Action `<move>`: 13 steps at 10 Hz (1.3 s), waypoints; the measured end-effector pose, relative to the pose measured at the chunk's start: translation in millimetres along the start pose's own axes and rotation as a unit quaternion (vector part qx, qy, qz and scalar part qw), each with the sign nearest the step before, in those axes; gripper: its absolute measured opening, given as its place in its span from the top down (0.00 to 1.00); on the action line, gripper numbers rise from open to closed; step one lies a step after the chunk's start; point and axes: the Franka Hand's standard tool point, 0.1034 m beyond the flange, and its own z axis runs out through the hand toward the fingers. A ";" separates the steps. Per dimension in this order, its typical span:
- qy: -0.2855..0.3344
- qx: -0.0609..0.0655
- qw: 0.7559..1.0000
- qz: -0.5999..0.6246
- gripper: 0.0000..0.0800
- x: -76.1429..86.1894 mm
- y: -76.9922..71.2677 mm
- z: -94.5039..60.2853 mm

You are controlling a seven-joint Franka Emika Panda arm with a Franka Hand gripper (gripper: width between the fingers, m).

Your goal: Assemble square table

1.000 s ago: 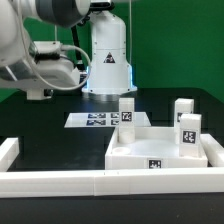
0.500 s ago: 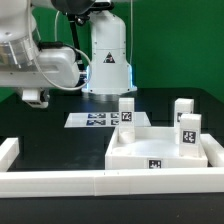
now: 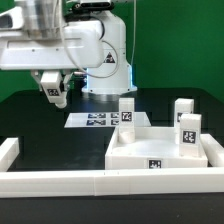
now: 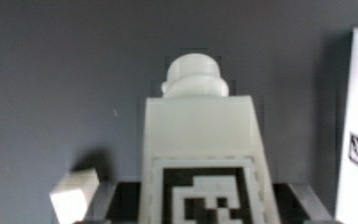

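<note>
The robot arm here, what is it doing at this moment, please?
The arm's gripper is up in the air, on the exterior view's left, with its jaws closed on a white table leg; the wrist view shows the tagged leg between them. The square tabletop lies on the black table, with three legs standing upright in it. The marker board lies flat behind it.

Three tagged legs (image 3: 127, 112) upright on the tabletop (image 3: 160, 150), gripper (image 3: 55, 92) aloft.

The tabletop (image 3: 160, 148) and legs (image 3: 127, 113) look like smooth white plastic — slightly matt. The table (image 3: 40, 120) underneath is matt black.
</note>
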 end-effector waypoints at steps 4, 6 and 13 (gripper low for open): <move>0.107 -0.029 0.994 -0.003 0.66 5.9 6.5 2.0; 0.111 -0.024 0.994 -0.010 0.66 9.1 -8.7 -0.4; 0.148 -0.018 0.987 -0.060 0.66 45.5 -81.9 -0.5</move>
